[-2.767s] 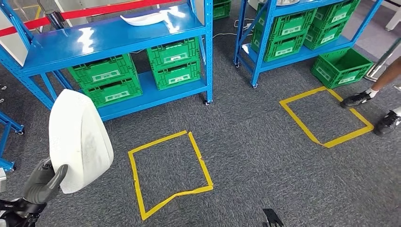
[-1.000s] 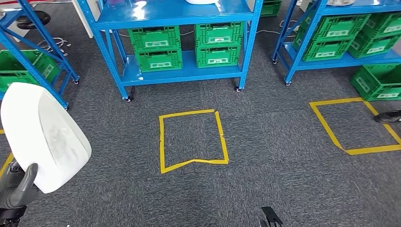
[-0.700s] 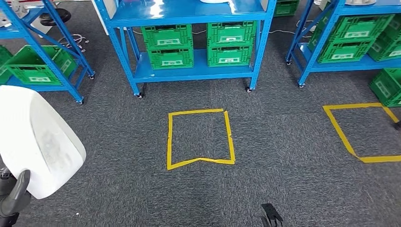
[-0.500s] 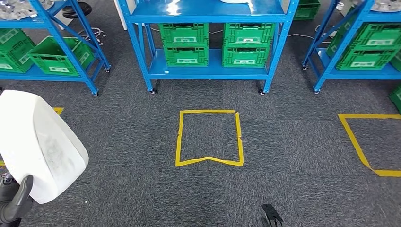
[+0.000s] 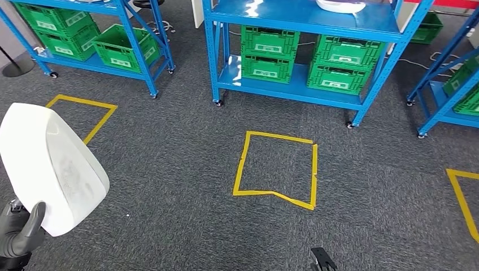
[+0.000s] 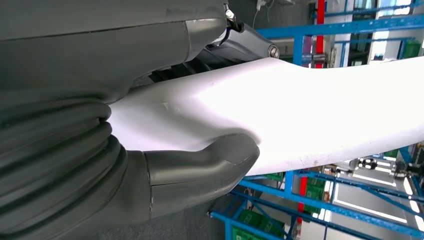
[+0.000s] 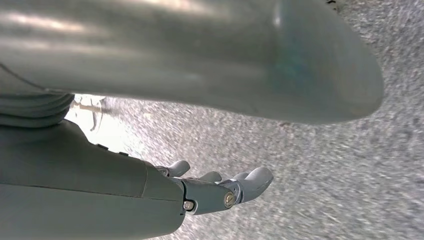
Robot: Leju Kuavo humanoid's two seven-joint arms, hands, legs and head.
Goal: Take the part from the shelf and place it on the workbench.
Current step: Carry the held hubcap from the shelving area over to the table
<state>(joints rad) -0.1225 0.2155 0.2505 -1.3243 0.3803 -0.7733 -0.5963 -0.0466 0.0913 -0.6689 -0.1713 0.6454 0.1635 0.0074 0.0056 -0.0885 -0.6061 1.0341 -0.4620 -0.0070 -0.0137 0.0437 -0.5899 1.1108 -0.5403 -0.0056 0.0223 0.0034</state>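
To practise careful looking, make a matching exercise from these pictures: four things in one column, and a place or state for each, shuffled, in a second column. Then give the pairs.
Things:
1. white part
2. green crates
3. yellow tape square
4. right robot hand

Places or states:
A. stuck flat on the grey carpet
B. holding nothing, hanging above the carpet
C. gripped in the left robot hand
D. stacked on the lower level of the blue shelf

Pairs: 1-C, 2-D, 3-A, 4-B
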